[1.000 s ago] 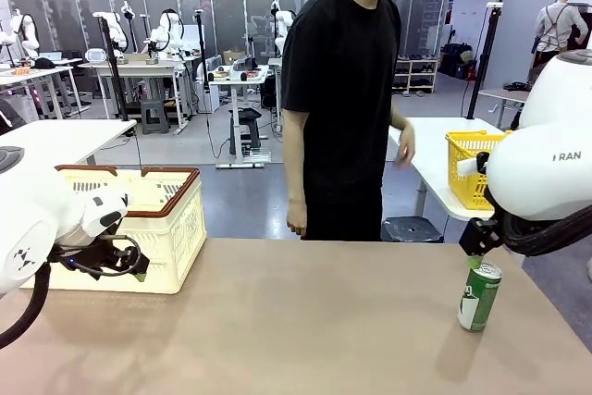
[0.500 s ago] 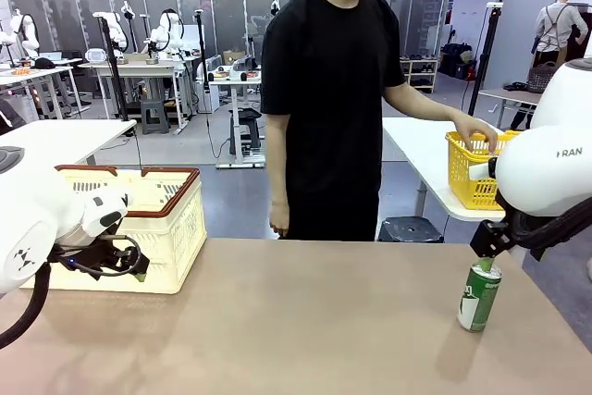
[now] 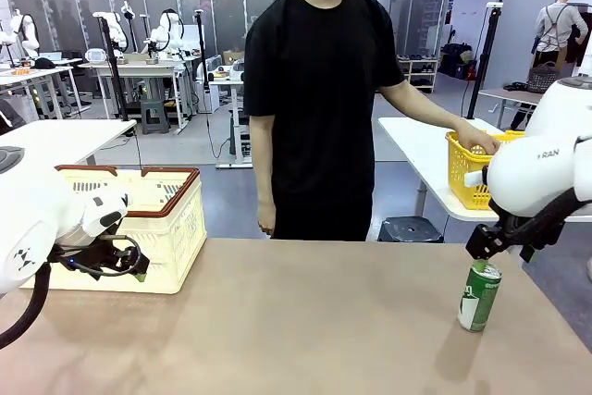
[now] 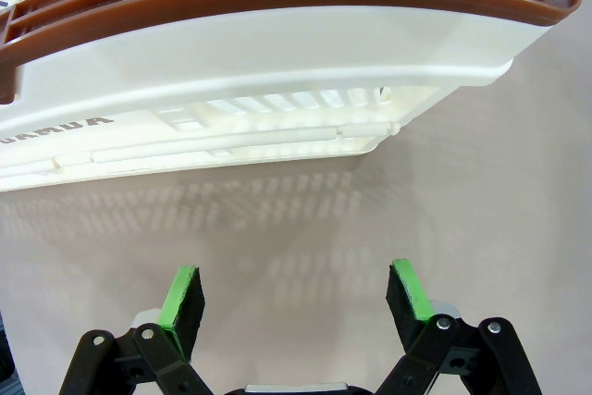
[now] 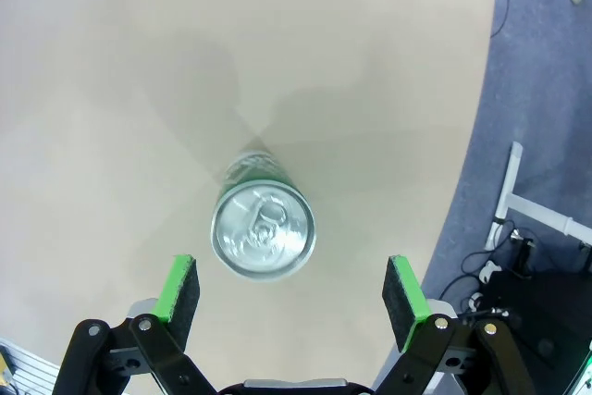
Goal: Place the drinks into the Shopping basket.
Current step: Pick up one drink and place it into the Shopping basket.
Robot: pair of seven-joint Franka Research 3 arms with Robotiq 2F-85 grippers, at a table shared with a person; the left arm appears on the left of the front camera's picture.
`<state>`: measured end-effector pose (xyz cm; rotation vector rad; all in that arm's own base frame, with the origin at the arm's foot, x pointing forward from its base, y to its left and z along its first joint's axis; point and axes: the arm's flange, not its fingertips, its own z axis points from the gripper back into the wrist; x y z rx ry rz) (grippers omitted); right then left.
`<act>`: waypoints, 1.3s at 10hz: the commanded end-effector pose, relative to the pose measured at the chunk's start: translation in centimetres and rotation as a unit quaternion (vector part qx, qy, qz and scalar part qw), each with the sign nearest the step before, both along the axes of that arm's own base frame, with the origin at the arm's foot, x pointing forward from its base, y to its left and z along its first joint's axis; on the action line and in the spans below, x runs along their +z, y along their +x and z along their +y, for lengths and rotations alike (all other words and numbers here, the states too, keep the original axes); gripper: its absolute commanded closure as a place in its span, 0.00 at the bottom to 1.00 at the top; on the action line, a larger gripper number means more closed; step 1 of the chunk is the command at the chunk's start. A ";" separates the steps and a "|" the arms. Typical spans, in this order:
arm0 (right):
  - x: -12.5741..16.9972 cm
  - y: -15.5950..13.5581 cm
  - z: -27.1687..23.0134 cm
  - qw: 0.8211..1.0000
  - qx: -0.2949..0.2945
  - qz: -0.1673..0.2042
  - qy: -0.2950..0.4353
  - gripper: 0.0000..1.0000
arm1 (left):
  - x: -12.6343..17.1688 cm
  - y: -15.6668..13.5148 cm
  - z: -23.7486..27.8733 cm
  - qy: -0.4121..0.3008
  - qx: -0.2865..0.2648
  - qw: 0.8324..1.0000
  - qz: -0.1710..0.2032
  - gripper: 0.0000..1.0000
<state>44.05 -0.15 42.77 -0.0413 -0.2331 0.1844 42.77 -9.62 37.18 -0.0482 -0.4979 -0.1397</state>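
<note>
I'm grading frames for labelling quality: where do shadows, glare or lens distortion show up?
Front view: even light; the slim green metal can casts a faint shadow on the tan table. Left wrist view: the wide lens bows the cream-white lattice basket; striped light patches lie on the table beneath. Right wrist view: mild glare on the can's silver top, soft shadows fanning out.

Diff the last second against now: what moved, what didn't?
The person shifted toward picture left and reached a hand to the rim of the yellow basket on the side table. The right end effector drifted slightly to picture right above the green can, open, with nothing grasped. Unchanged: the green can is upright, and the left end effector is open beside the Shopping basket.
</note>
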 end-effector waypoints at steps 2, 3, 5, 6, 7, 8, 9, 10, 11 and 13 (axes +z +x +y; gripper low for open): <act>-0.9 2.0 0.3 0.999 0.021 0.002 0.039 0.00 | -0.1 0.1 -0.1 -0.002 -0.001 1.000 -0.004 0.00; -1.3 2.4 0.3 0.999 0.011 0.016 0.034 0.00 | -0.1 0.1 -0.1 -0.002 -0.001 1.000 -0.004 0.00; -2.5 3.4 0.0 0.999 0.004 0.033 0.042 0.00 | -0.1 0.1 -0.1 -0.002 -0.001 1.000 -0.004 0.00; -3.2 3.7 0.0 0.998 0.001 0.041 0.044 0.00 | -0.1 0.1 -0.1 -0.002 -0.001 1.000 -0.004 0.00; -3.6 4.0 -0.1 0.998 0.000 0.041 0.044 0.00 | -0.1 0.1 -0.1 -0.002 -0.001 1.000 -0.004 0.00; -4.0 4.2 -0.2 0.998 0.001 0.042 0.044 0.00 | -0.1 0.1 -0.1 -0.002 -0.001 1.000 -0.004 0.00; -4.4 4.3 -0.4 0.998 -0.001 0.045 0.041 0.05 | -0.1 0.1 -0.1 -0.002 -0.001 1.000 -0.004 0.00; -4.6 4.2 -0.4 0.998 -0.004 0.057 0.041 0.15 | -0.1 0.1 -0.1 -0.002 -0.001 1.000 -0.004 0.00; -4.6 4.2 -0.4 0.997 -0.010 0.062 0.041 0.20 | -0.1 0.1 -0.1 -0.002 -0.001 1.000 -0.004 0.00; -4.6 4.0 -0.3 0.997 -0.010 0.062 0.040 0.36 | -0.1 0.1 -0.1 -0.002 -0.001 1.000 -0.004 0.00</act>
